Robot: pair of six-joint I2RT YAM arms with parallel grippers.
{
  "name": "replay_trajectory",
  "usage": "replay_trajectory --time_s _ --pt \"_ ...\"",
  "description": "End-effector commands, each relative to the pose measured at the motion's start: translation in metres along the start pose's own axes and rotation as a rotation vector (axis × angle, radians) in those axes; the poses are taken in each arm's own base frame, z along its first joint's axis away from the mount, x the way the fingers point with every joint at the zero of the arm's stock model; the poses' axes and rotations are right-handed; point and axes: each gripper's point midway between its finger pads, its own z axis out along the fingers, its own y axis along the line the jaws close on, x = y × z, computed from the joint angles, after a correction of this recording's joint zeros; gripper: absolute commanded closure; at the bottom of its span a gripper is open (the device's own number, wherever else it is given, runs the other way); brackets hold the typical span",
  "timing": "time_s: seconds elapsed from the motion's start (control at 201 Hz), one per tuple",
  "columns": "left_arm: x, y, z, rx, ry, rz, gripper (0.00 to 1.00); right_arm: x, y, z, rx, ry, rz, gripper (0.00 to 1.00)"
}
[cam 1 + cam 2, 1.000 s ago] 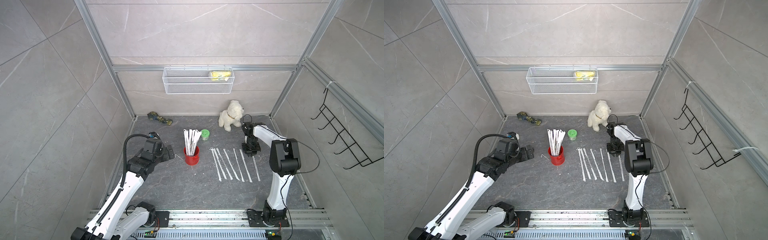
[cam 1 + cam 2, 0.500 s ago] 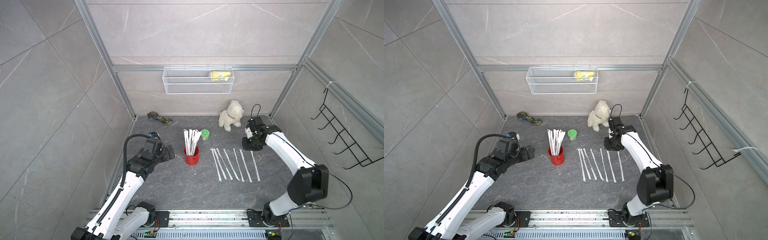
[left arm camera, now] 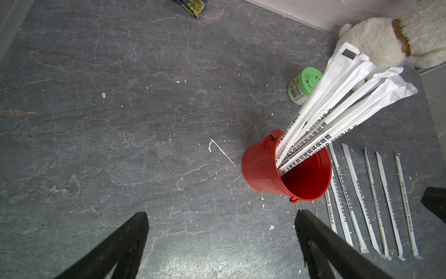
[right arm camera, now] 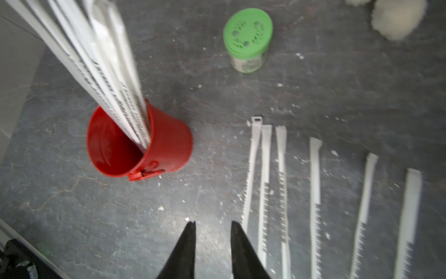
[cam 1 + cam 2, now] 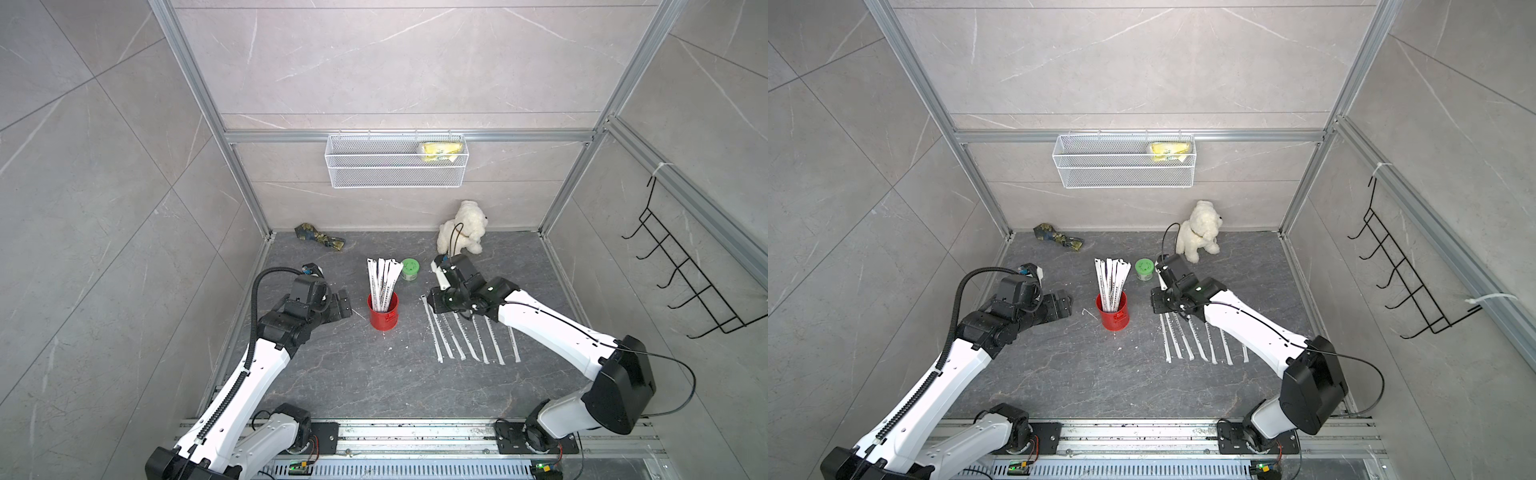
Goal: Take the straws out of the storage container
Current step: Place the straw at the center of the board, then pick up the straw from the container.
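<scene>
The storage container, a red can (image 5: 382, 311) (image 5: 1113, 313) (image 3: 263, 166) (image 4: 171, 145), stands upright mid-floor with several straws (image 5: 383, 282) (image 5: 1111, 286) (image 3: 337, 106) (image 4: 96, 60) sticking out of it. More straws (image 5: 434, 336) (image 5: 1165, 340) (image 3: 353, 195) (image 4: 315, 169) lie in a row on the floor to its right. My left gripper (image 5: 343, 305) (image 5: 1065, 307) (image 3: 220, 212) hovers left of the can, open wide and empty. Between the can and the row's far end, my right gripper (image 5: 432, 300) (image 5: 1156, 301) (image 4: 213, 222) is narrowly open with nothing between its fingers.
A green-lidded jar (image 5: 410, 269) (image 4: 247, 41) stands just behind the can. A white plush dog (image 5: 461, 228) sits at the back right and a patterned cloth (image 5: 318, 239) at the back left. On the back wall hangs a wire basket (image 5: 395, 166).
My right arm has swung left, from the row's right far end to its left end near the can. The left arm and the can have not moved.
</scene>
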Motion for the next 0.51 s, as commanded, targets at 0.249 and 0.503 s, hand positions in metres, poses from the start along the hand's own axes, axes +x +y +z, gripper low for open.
replay_trajectory --time_s 0.249,0.503 --pt "-0.015 -0.009 -0.006 0.037 -0.04 0.023 0.01 -0.038 0.05 0.046 -0.067 -0.108 -0.01 0.73" --pt "-0.014 -0.01 -0.004 0.039 -0.03 0.026 0.01 -0.046 0.059 0.062 -0.081 -0.087 -0.037 0.72"
